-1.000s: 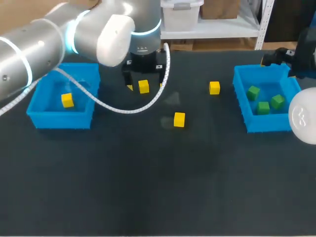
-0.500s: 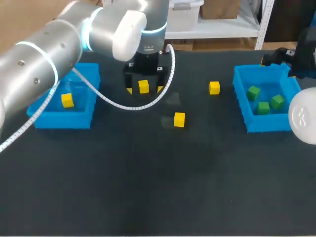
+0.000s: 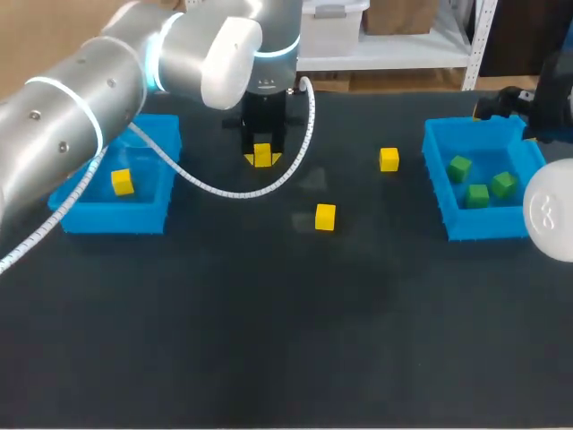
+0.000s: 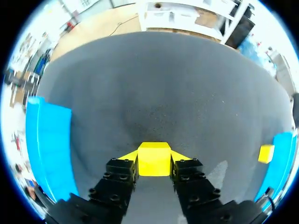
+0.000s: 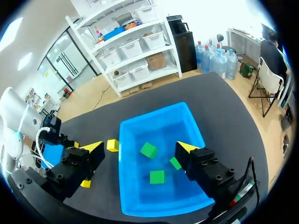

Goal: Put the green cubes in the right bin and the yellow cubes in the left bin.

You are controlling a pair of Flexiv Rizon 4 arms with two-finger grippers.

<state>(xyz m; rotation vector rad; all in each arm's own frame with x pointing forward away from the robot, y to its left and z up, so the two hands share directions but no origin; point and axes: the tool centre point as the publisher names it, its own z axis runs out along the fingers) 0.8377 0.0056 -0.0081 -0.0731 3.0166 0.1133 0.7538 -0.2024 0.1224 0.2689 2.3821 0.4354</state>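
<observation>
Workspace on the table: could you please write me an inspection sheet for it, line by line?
Surface: dark table, matte.
Job's things: left bin holds one binned yellow cube; right bin holds three green cubes; two loose yellow cubes lie between the bins.
Clutter: nothing seen.
Grippers: left gripper shut on the held yellow cube; right gripper open above the right bin.
Cables: white coiled cable loops from the left arm, low over the table.
Surroundings: white shelving with storage bins and cardboard boxes behind the table.

Four yellow cubes point(image 3: 123, 182) point(image 3: 261, 156) point(image 3: 389, 159) point(image 3: 325, 217), three green cubes point(image 3: 459, 167) point(image 3: 477, 194) point(image 3: 503, 184), two blue bins point(image 3: 107, 220) point(image 3: 484, 234)
</observation>
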